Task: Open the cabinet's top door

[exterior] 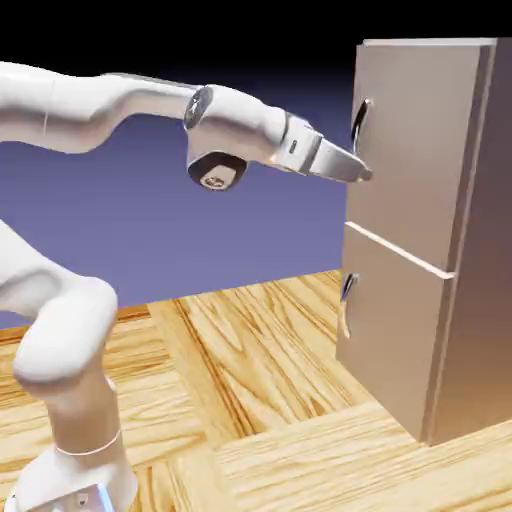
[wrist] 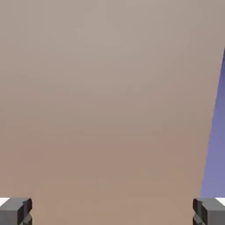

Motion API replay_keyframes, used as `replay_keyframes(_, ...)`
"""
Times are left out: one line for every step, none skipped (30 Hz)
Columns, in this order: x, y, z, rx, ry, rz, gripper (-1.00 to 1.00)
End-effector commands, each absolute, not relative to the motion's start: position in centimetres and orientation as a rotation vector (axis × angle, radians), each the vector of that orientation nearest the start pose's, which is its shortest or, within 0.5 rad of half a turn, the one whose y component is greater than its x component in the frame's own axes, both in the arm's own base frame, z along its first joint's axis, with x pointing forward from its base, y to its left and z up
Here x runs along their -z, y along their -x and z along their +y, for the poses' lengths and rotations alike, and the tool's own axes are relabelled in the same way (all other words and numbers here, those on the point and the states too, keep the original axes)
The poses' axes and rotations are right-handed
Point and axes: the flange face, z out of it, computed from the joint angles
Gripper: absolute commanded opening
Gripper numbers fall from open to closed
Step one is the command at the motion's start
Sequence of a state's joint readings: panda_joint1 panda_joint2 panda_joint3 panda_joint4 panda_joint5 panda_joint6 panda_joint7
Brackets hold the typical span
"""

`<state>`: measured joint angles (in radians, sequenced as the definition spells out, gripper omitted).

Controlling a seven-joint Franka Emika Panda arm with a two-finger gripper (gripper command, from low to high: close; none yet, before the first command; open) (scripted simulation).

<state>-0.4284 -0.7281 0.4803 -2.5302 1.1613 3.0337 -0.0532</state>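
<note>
Gripper (exterior: pixel 362 172) jaws spread | top door (exterior: pixel 420 140) handle (exterior: pixel 359 120) just above

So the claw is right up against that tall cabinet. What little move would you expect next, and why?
Probably a small shift to bring the top door's handle between the open fingers, then close. In the exterior view the claw sits at the handle's lower end, while the hand view shows only bare top door between the wide-apart tips, so nothing is gripped yet.
</note>
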Motion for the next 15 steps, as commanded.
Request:
replay_keyframes(-60.8, -38.0, -0.5, 1.502, 2.050, 0.959, 0.00)
replay_keyframes(-61.1, -37.9, -0.3, 1.516, 2.037, 0.954, 0.00)
replay_keyframes(-61.4, -37.9, 0.0, 1.530, 2.024, 0.950, 0.00)
replay_keyframes(-61.6, -37.8, 0.2, 1.543, 2.011, 0.945, 0.00)
replay_keyframes(-61.8, -37.8, 0.5, 1.556, 1.998, 0.940, 0.00)
replay_keyframes(-61.9, -37.8, 0.8, 1.569, 1.986, 0.935, 0.00)
replay_keyframes(-62.1, -37.8, 1.1, 1.581, 1.974, 0.929, 0.00)
replay_keyframes(-62.2, -37.8, 1.5, 1.594, 1.962, 0.924, 0.00)
replay_keyframes(-62.3, -37.8, 1.8, 1.606, 1.950, 0.918, 0.00)
replay_keyframes(-62.4, -37.8, 2.2, 1.617, 1.939, 0.913, 0.00)
replay_keyframes(-62.5, -37.9, 2.5, 1.629, 1.928, 0.907, 0.00)
replay_keyframes(-62.5, -37.9, 2.9, 1.640, 1.917, 0.901, 0.00)
replay_keyframes(-62.5, -38.0, 3.3, 1.650, 1.907, 0.895, 0.00)
replay_keyframes(-62.5, -38.1, 3.7, 1.661, 1.896, 0.889, 0.00)
replay_keyframes(-62.4, -38.2, 4.1, 1.671, 1.887, 0.883, 0.00)
